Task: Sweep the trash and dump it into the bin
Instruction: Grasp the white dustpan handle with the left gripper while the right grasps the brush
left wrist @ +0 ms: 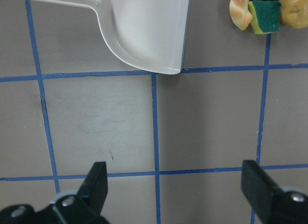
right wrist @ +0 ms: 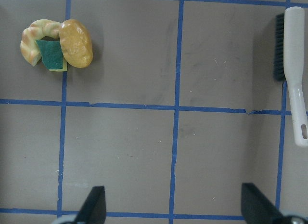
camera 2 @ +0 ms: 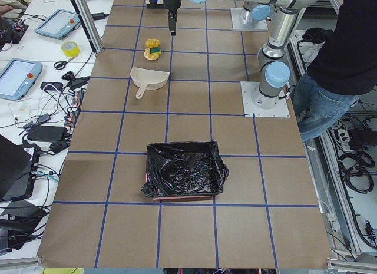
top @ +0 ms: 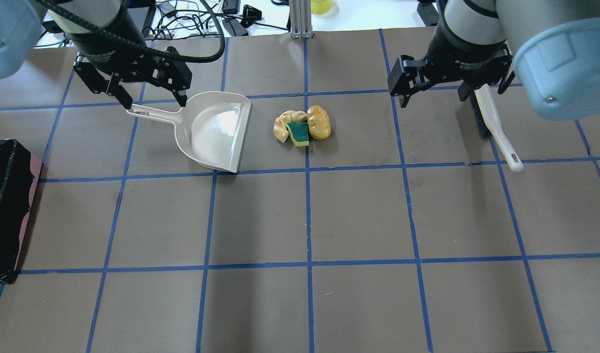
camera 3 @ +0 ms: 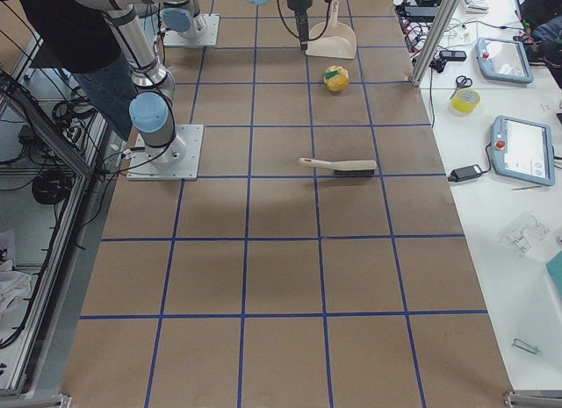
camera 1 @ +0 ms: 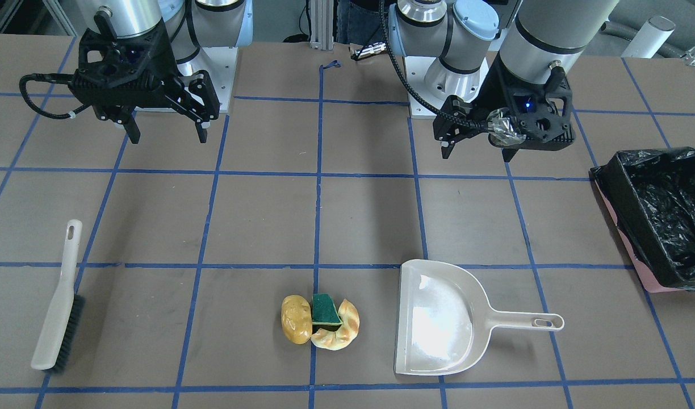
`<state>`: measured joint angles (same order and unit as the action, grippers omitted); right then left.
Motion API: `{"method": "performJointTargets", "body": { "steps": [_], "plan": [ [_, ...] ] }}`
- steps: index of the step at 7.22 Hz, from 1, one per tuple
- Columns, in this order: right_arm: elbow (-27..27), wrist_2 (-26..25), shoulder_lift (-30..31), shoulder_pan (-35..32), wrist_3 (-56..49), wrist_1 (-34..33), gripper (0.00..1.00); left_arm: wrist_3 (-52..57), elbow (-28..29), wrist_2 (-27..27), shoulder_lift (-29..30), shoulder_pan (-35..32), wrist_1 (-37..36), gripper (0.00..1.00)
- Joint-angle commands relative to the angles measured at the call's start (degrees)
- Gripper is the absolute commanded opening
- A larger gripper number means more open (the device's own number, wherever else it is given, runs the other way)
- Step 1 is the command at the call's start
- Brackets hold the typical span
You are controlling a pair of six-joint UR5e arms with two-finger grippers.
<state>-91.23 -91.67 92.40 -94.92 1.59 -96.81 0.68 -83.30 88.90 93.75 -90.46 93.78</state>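
Note:
The trash lies in one clump on the table: a potato-like lump (camera 1: 295,326), a green-and-yellow sponge (camera 1: 325,309) and a croissant (camera 1: 340,332), also in the overhead view (top: 302,126). The pink bin with its black bag (camera 1: 660,216) stands at the table's end on my left (top: 6,211). My left gripper (camera 1: 478,154) hangs open and empty above the table, over the dustpan's handle in the overhead view (top: 156,104). My right gripper (camera 1: 168,139) hangs open and empty, apart from the trash (right wrist: 57,46).
A beige dustpan (camera 1: 438,318) lies flat beside the trash, its mouth toward the clump and its handle toward the bin side. A white hand brush (camera 1: 58,301) with dark bristles lies on the right-arm side (top: 493,122). Blue tape lines grid the brown table.

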Motion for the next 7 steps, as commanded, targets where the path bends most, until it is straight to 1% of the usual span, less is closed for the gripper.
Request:
{"method": "performJointTargets", "body": {
  "steps": [1,2,3,4,5,6,7],
  "plan": [
    [0.0,0.0,-0.11,0.0,0.0,-0.22,1.0,0.03,-0.02,0.04,0.11,0.11,-0.17,1.0],
    [0.0,-0.17,-0.03,0.0,0.0,0.21,1.0,0.03,-0.19,-0.31,0.2,0.11,-0.18,1.0],
    [0.0,0.0,-0.03,0.0,0.0,-0.05,1.0,1.51,-0.37,-0.05,1.16,0.37,-3.57,1.0],
    [0.0,0.18,-1.07,0.0,0.52,-0.4,1.0,5.87,-0.46,0.04,1.51,1.07,-6.56,1.0],
    [-0.09,0.0,-2.39,0.26,-0.61,-0.57,1.0,15.57,-1.33,0.39,2.13,1.77,-6.24,1.0],
    [-0.18,0.0,-4.23,1.31,-2.97,-1.27,1.0,25.07,-3.43,1.0,3.87,3.52,-7.98,1.0],
    [-0.18,0.0,-5.9,5.32,-4.91,-2.32,1.0,33.69,-4.93,1.01,6.07,4.93,-12.17,1.0]
  ]
}}
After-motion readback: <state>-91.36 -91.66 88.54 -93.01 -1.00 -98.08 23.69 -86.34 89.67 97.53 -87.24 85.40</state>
